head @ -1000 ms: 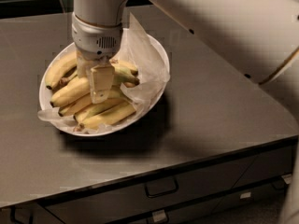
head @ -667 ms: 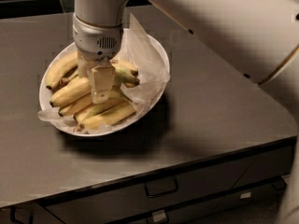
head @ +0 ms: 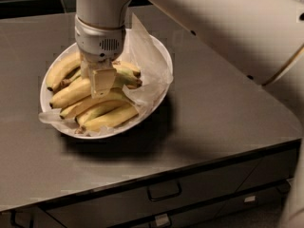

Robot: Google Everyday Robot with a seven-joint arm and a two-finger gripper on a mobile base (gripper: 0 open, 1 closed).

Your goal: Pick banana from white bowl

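A wide, shallow white bowl (head: 160,49) lined with crinkled translucent paper sits on a dark grey counter. It holds several yellow bananas (head: 102,112) lying side by side. My gripper (head: 101,87) points straight down into the middle of the bowl, its tip down among the bananas. The white arm and wrist cover the back of the bowl and parts of the bananas behind the gripper.
The grey counter (head: 213,122) runs to a front edge with drawers and handles (head: 164,191) below. The white arm (head: 228,27) crosses the upper right of the view. The liner paper (head: 145,46) stands up at the bowl's right side.
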